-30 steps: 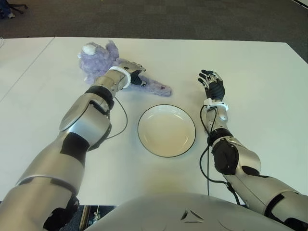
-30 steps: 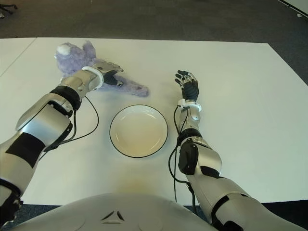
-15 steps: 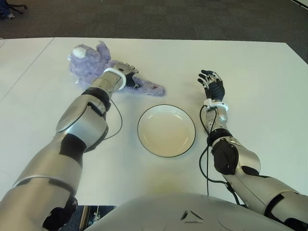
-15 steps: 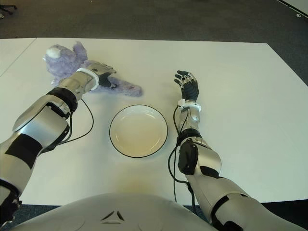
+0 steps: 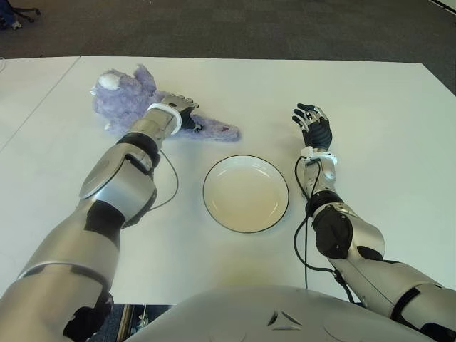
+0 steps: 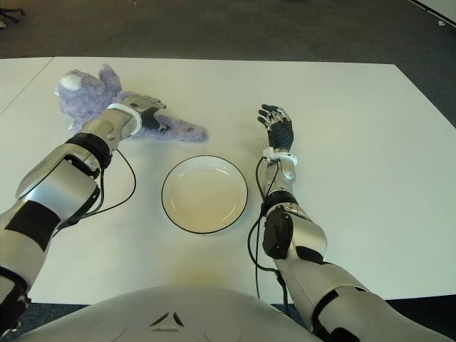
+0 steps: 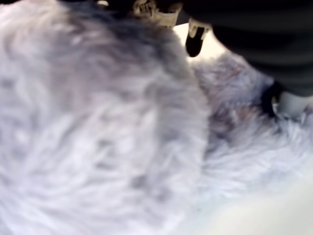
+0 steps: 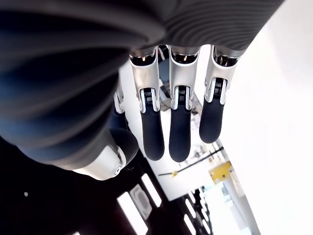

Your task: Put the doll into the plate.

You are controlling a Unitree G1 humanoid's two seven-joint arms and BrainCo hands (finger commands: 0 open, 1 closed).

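The left hand (image 5: 182,112) is pressed into the middle of the doll (image 5: 132,96), its fingers (image 7: 195,41) spread open against the fur, so the hand is not clamped on the toy. The doll is a fluffy lavender animal with a white tuft at one end and a long limb or tail trailing out past the hand. It lies on the white table (image 5: 235,85), beyond the plate (image 5: 246,193) and to the plate's left, with the trailing end pointing toward the plate but stopping just short of its rim. The plate itself is round, cream inside with a thin dark edge, and holds nothing. The right hand (image 5: 313,127) shows on the other side of the plate, near its right rim and a little farther from the robot; its fingers (image 8: 178,129) are half curled and side by side, grasping nothing. A dark cable (image 5: 171,182) loops from the left forearm over the table to the left of the plate. Beyond the far edge of the table is dark carpet (image 5: 235,28).
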